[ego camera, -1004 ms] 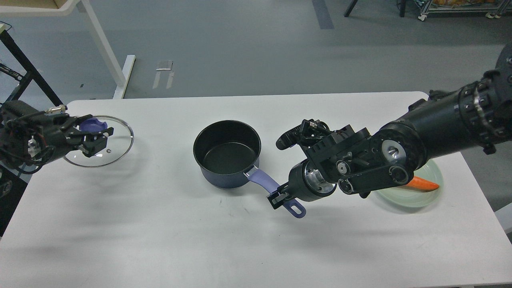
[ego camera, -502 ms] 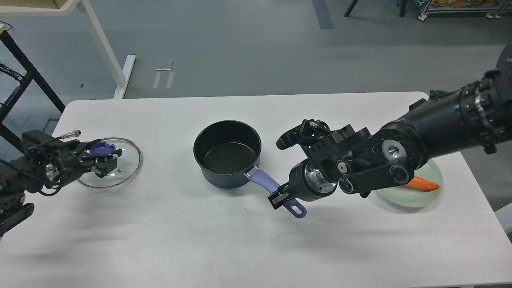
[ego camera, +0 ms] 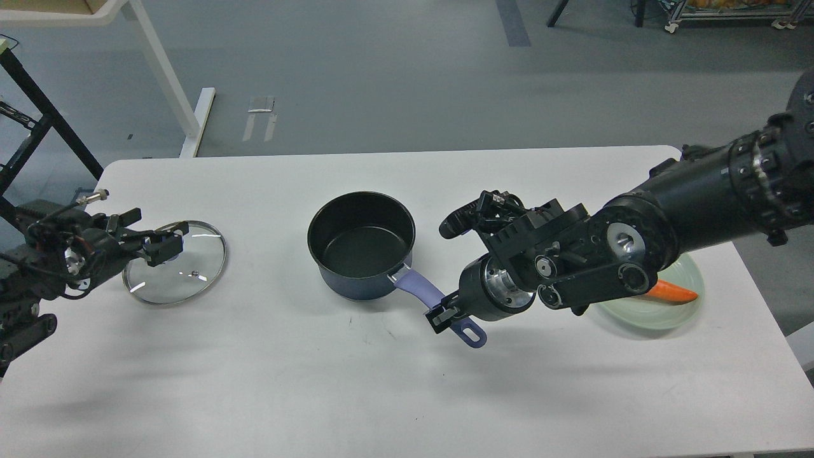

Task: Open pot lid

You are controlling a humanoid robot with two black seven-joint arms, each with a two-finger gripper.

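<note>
Beside pot (ego camera: 361, 245) (uncovered), lid (ego camera: 176, 264)

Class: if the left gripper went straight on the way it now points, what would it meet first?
The left gripper points right over the lid. Past the lid, the pot looks first in line, though height is unclear.

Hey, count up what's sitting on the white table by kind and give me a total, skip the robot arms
Pots: 1, the pot, uncovered
Lids: 1, the lid, left of the pot
Dishes: 1, the pale green dish
Carrots: 1, the carrot, in the dish
Total: 4
</note>
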